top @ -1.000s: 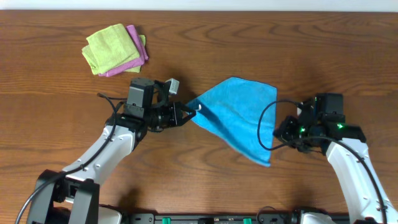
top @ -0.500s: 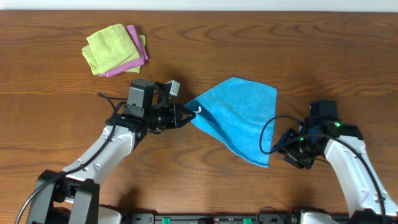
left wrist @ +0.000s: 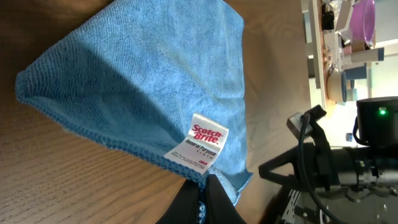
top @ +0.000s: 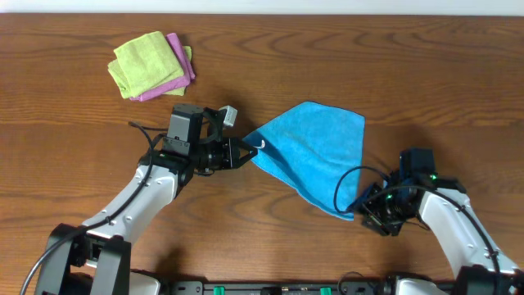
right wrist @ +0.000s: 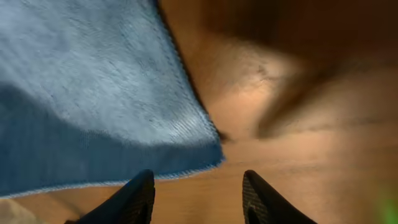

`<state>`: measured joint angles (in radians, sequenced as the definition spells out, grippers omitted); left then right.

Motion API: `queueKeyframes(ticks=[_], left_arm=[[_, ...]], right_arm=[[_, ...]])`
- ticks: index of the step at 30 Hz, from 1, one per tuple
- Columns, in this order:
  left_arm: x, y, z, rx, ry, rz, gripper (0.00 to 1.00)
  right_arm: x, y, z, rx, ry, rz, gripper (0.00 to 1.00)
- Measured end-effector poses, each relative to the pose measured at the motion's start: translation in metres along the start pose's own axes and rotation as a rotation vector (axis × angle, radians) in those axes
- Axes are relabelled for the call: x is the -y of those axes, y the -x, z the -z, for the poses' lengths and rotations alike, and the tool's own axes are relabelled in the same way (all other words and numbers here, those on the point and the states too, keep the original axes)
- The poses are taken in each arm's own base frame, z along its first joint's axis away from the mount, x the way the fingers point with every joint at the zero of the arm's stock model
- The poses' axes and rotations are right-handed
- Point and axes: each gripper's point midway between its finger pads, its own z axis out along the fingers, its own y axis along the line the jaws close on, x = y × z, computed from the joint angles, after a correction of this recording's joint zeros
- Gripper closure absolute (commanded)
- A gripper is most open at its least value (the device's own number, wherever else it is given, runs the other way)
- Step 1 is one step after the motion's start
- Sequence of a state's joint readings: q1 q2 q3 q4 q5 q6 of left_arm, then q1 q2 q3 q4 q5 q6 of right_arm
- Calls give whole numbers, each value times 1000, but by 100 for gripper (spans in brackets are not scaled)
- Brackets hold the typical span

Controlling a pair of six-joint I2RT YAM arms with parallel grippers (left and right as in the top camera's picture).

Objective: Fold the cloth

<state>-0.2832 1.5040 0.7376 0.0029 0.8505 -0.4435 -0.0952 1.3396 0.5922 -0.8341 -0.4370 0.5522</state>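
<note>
The bright blue cloth (top: 315, 156) lies mid-table in a rough triangle, folded over itself. My left gripper (top: 246, 150) is shut on its left corner, next to the white tag (left wrist: 200, 143); the cloth (left wrist: 137, 81) spreads away from the fingers in the left wrist view. My right gripper (top: 366, 211) is open and empty, low over the table just right of the cloth's near corner (right wrist: 208, 155). In the right wrist view its two fingers (right wrist: 198, 194) straddle bare wood just short of the cloth edge.
A lime-green cloth (top: 143, 61) and a pink-purple cloth (top: 178, 65) lie stacked at the back left. The right arm's cable hangs near the cloth. The table's front edge runs close under the arm bases.
My right gripper has moved toward the front and left, down to the cloth's near corner. The left gripper and the cloth have stayed put.
</note>
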Motion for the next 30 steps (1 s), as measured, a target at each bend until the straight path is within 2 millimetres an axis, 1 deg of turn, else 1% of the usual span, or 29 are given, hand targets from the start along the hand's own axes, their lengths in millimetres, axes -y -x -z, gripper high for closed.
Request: queueKeyframes(ticks=[3, 8, 12, 18, 21, 23, 25, 29, 30], left_arm=[[0, 0, 0, 0, 0, 0, 94], [0, 0, 0, 0, 0, 0, 94], [0, 0, 0, 0, 0, 0, 94], [0, 0, 0, 0, 0, 0, 94], [0, 0, 0, 0, 0, 0, 94], [0, 0, 0, 0, 0, 0, 94], [0, 0, 0, 0, 0, 0, 94], [0, 0, 0, 0, 0, 0, 94], [0, 0, 0, 0, 0, -2, 94]], right_arm=[[-5, 5, -5, 19, 42, 18, 54], [0, 2, -18, 23, 65, 26, 55], [-4, 2, -20, 26, 94, 32, 57], [-15, 9, -23, 62, 170, 68, 60], [-16, 10, -23, 70, 178, 72, 62], [-16, 10, -23, 72, 179, 73, 70], [-14, 11, -24, 78, 174, 73, 84], [-10, 12, -27, 86, 159, 67, 94], [-10, 13, -27, 90, 159, 68, 98]])
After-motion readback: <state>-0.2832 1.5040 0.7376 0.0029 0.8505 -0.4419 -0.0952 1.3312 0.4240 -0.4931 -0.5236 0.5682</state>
